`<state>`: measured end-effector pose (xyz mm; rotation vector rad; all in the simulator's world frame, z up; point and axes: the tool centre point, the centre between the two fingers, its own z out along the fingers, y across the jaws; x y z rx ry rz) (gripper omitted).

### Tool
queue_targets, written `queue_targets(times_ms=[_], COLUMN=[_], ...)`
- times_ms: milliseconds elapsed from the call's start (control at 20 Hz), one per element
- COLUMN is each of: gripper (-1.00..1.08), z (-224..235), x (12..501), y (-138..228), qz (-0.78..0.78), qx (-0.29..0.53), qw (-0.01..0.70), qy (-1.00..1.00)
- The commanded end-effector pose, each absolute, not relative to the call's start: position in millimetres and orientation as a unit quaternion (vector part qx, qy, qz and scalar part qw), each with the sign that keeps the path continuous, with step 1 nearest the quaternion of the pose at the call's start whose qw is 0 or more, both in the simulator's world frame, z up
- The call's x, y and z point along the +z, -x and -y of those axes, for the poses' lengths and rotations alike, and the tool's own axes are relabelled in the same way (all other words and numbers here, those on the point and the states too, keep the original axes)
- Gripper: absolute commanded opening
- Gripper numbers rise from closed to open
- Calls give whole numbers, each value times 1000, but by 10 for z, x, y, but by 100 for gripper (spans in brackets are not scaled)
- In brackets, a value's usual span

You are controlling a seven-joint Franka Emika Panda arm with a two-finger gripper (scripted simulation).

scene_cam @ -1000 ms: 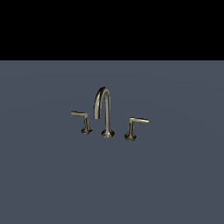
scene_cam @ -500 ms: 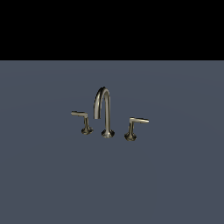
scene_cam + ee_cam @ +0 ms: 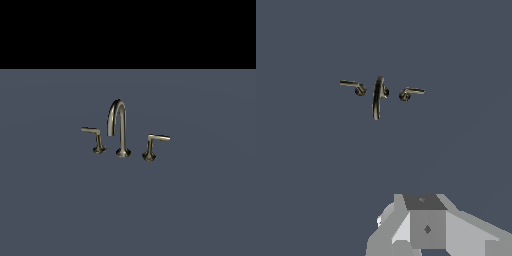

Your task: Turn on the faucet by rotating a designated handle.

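The faucet (image 3: 119,129) reads as brushed metal, bronze-grey, with a bright highlight riding the top of the arched spout and darker shading down its length. The handle (image 3: 93,138) shows the same metallic finish, its flat lever catching a pale sheen while the flared foot goes dull and dark. The twin handle (image 3: 154,145) matches it, lever glinting warm, base shadowed. Underneath, the ground surface (image 3: 128,210) looks flat, matt slate-blue, smooth, no texture and no reflection. In the wrist view the gripper (image 3: 428,227) body looks like hard, smooth grey-and-white casing, flat-shaded in facets, satin rather than glossy; metal or plastic is impossible to call.
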<state>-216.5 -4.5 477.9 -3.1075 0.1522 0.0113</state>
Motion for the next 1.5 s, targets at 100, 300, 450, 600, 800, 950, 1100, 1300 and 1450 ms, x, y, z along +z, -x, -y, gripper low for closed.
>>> queue_targets(times_ms=[100,300,450,600,800,950,1100,1300,1450], gripper=[-100,-100,-100,-100,-100,-100,-100,-100,-100], z=[-44,-155,-248,-342,-469,-563,-654,-772,-855], x=[4663,4510,4370,4217,3994,3813,3620,3348,3133], y=[1952,1708,1516,1330,1095,928,771,576,442], qz=[-83,-126,-163,-201,-253,-294,-335,-389,-430], qx=[11,23,33,45,60,72,82,94,100], qw=[37,59,73,85,95,100,101,99,94], qy=[996,990,983,975,961,948,933,911,892])
